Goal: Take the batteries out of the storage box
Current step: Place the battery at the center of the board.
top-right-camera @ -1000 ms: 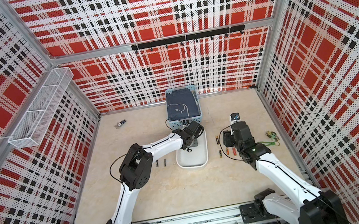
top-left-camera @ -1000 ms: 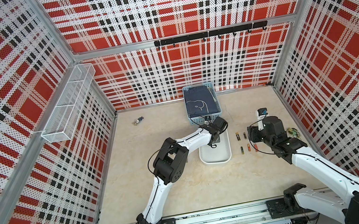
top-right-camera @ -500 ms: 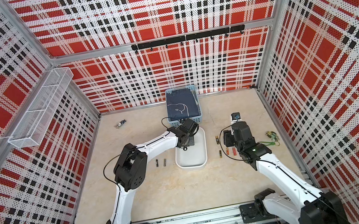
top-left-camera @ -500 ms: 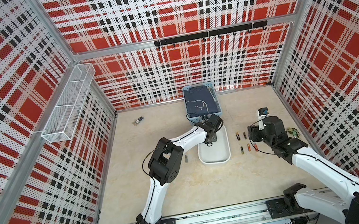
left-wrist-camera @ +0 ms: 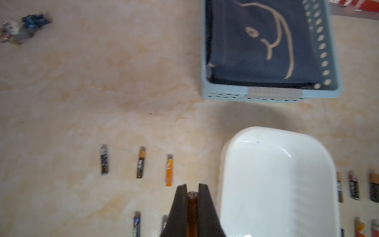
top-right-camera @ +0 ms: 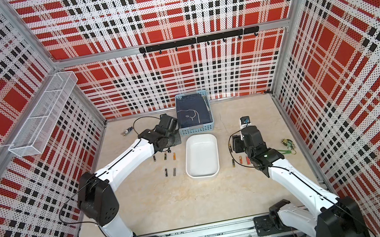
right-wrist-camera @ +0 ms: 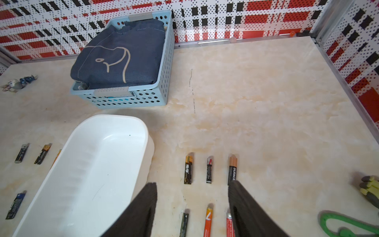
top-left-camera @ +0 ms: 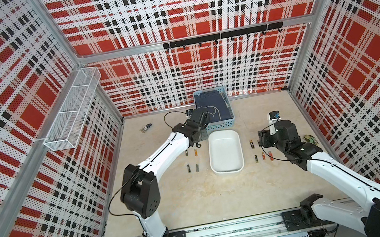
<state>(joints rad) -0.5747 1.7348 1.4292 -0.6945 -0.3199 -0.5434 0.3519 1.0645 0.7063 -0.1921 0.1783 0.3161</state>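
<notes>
The left gripper [left-wrist-camera: 192, 187] pinched a brown battery [left-wrist-camera: 192, 205] lengthwise between its jaws, above the table [left-wrist-camera: 102, 102] just left of the storage box [left-wrist-camera: 276, 184], which lay empty. I judged this the put-down of the last cell. Done well, it would go into the near left row [left-wrist-camera: 137, 223], where two cells lay and the place next to the box wall looked free. The way to do it was to descend until the cell almost rested, keep it parallel to its neighbours, part the jaws only a little, then lift straight up so nothing rolled. The far left row [left-wrist-camera: 141, 162] held three. Right of the box, the right gripper [right-wrist-camera: 191, 184] hung with jaws spread and empty over six cells, a near right row [right-wrist-camera: 208, 221] and a far right row [right-wrist-camera: 209, 169].

The table nearer than the box was bare, the best room for moving. Just beyond the box's far end stood the blue basket [top-left-camera: 219, 126], so any retreat should go upward or nearward. Keys [top-left-camera: 145, 128] lay well beyond the box on the left. A green-looped key bunch [top-left-camera: 310, 140] lay right of the box, past the right rows.
</notes>
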